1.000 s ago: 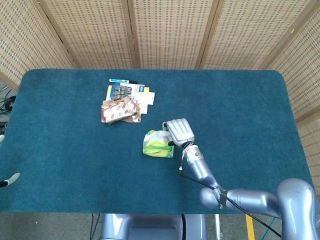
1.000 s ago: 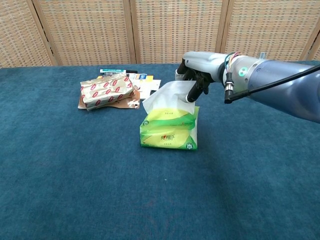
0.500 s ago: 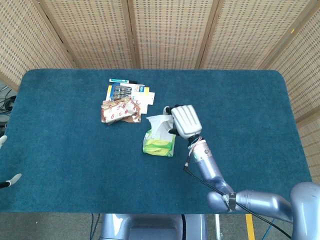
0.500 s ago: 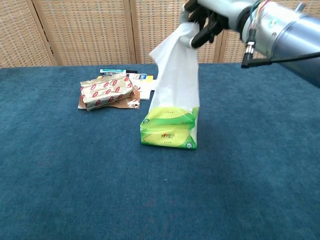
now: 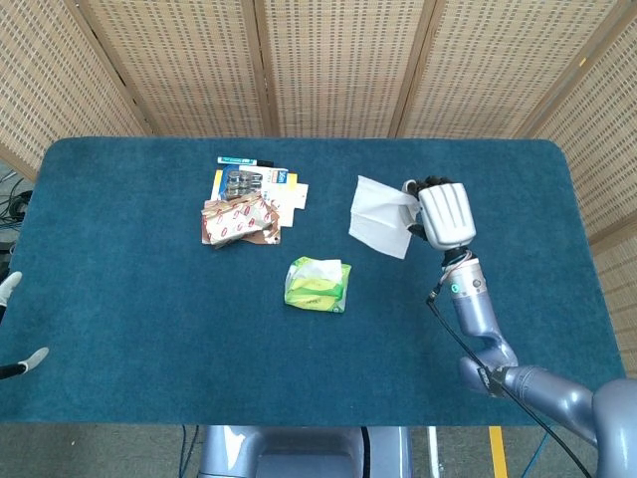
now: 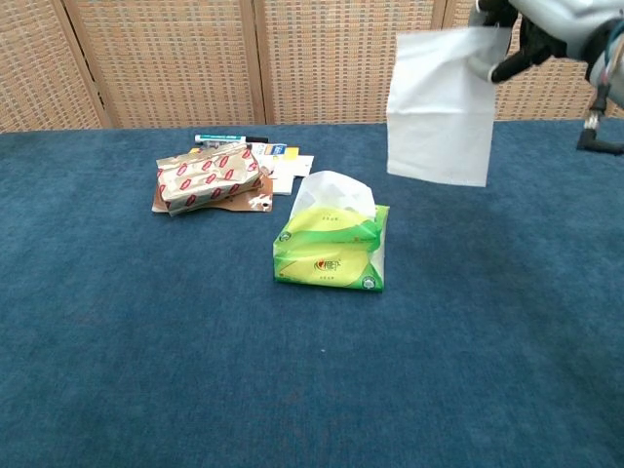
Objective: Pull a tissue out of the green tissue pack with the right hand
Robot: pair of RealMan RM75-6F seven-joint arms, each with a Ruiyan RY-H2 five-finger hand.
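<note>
The green tissue pack [image 5: 318,284] [image 6: 331,247] lies on the blue table, with another white tissue poking out of its top. My right hand [image 5: 440,213] [image 6: 531,27] is raised to the right of the pack and pinches a white tissue [image 5: 380,229] [image 6: 441,105], which hangs free in the air, clear of the pack. Of my left hand only fingertips [image 5: 12,289] show at the left edge of the head view; its state is unclear.
A red-and-white patterned packet [image 5: 237,219] [image 6: 208,175] lies on cards and papers [image 5: 284,192] behind and left of the pack, with a marker pen [image 5: 239,160] [image 6: 226,139] beyond them. Wicker screens [image 5: 328,60] stand behind the table.
My right hand rose and swung right, pulling the tissue fully out of the pack; a new tissue now sticks up from the pack. The pack stayed put.
</note>
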